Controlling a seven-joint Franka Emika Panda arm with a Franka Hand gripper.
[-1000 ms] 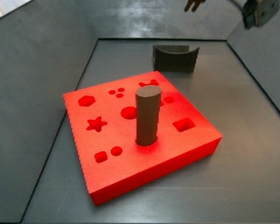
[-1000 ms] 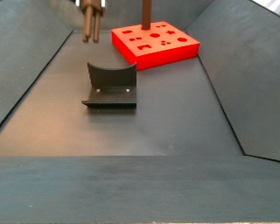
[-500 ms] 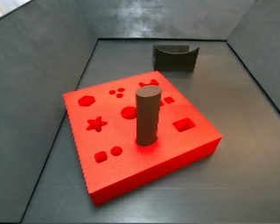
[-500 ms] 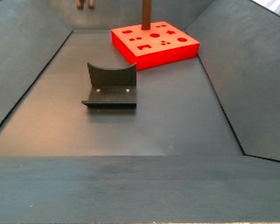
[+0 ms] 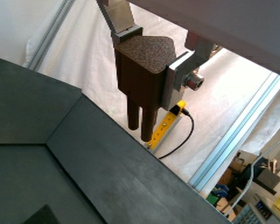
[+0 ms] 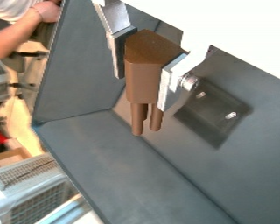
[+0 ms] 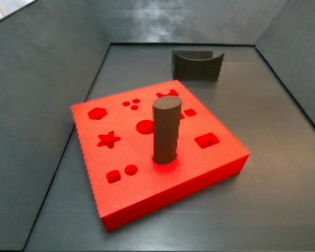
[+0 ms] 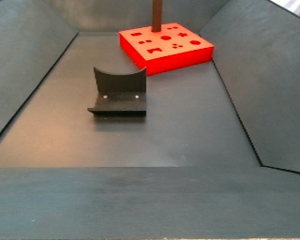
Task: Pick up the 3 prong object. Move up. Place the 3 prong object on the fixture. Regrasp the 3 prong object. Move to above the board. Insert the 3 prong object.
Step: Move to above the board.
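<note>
Brown 3 prong object [image 5: 143, 74] sits clamped between the gripper [image 6: 140, 63] fingers in both wrist views, prongs hanging free, seemingly high above the grey floor [image 8: 153, 141]. Neither side view catches the gripper. Farther off, the fixture [image 8: 117, 91] stands unoccupied, and beyond it the red board [image 8: 168, 49] with its tall peg [image 7: 165, 130].

Tall dark cylinder peg [image 7: 165, 128] standing upright, grey enclosure floor [image 8: 178, 141], yellow strip [image 5: 166, 129] beside black cable [image 5: 185, 140], white curtain [image 5: 90, 52]

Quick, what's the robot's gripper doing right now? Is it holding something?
Gripper: shut on the 3 prong object, lifted out of both side views.
</note>
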